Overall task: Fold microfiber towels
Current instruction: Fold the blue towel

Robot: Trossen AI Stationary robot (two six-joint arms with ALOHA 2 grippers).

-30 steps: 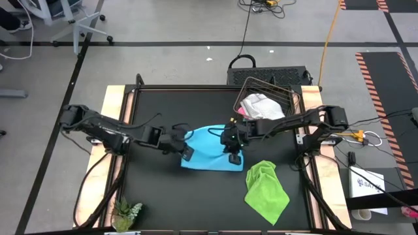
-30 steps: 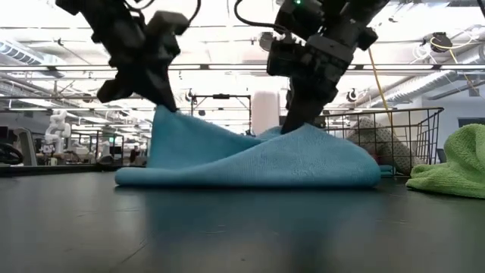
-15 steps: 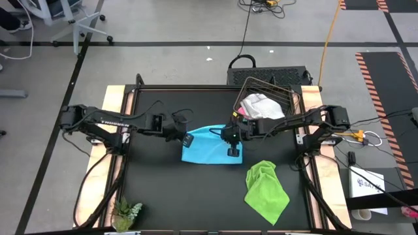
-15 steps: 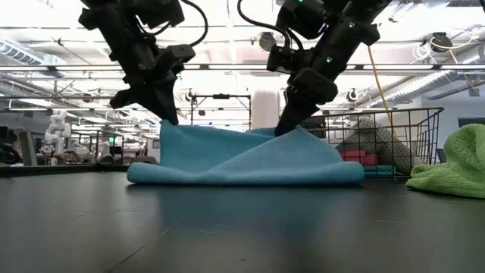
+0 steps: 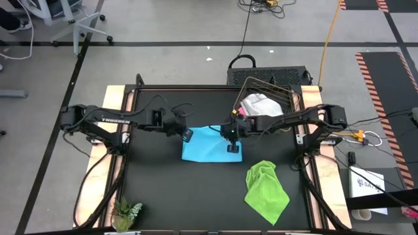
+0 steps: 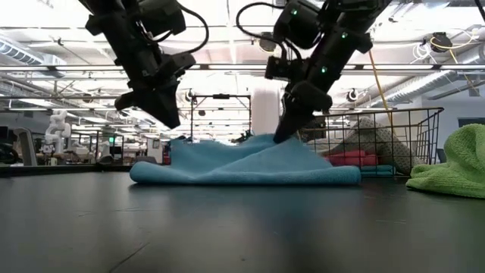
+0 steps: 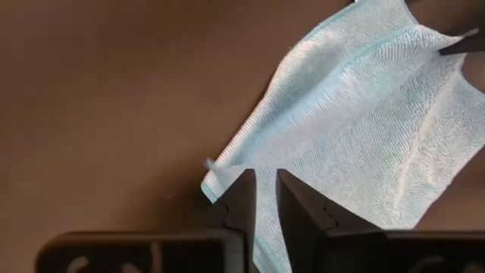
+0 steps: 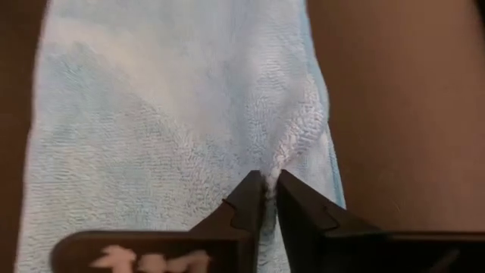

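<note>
A light blue towel (image 5: 212, 145) lies folded over itself at the table's middle; it also shows in the low view (image 6: 242, 165). My left gripper (image 5: 188, 136) stands just above the towel's left corner (image 7: 216, 173), a little open and clear of it in the low view (image 6: 168, 121). My right gripper (image 5: 232, 149) is shut on the towel's upper layer near its right edge. A lime green towel (image 5: 266, 189) lies crumpled at the near right. A white-grey towel (image 5: 261, 104) and a pink one (image 5: 241, 112) lie in a wire basket. My right gripper pinches a small raised ridge of the towel's upper layer (image 8: 284, 155) between its two fingers, near the right edge. The fingers come from above, slanting down (image 6: 282, 135). The towel rests on the table and rises in a low peak to the fingertips.
The wire basket (image 5: 287, 98) stands at the far right, just behind my right arm. A small green plant (image 5: 126, 212) stands at the near left corner. Bare black table lies to the near side and the left of the blue towel.
Both grippers have gone toward the far edge and down, laying the towel's raised upper layer over the lower one. My left gripper has let go of its corner, which has dropped flat. The towel's peaks have sunk; the right one stays in my right gripper.
</note>
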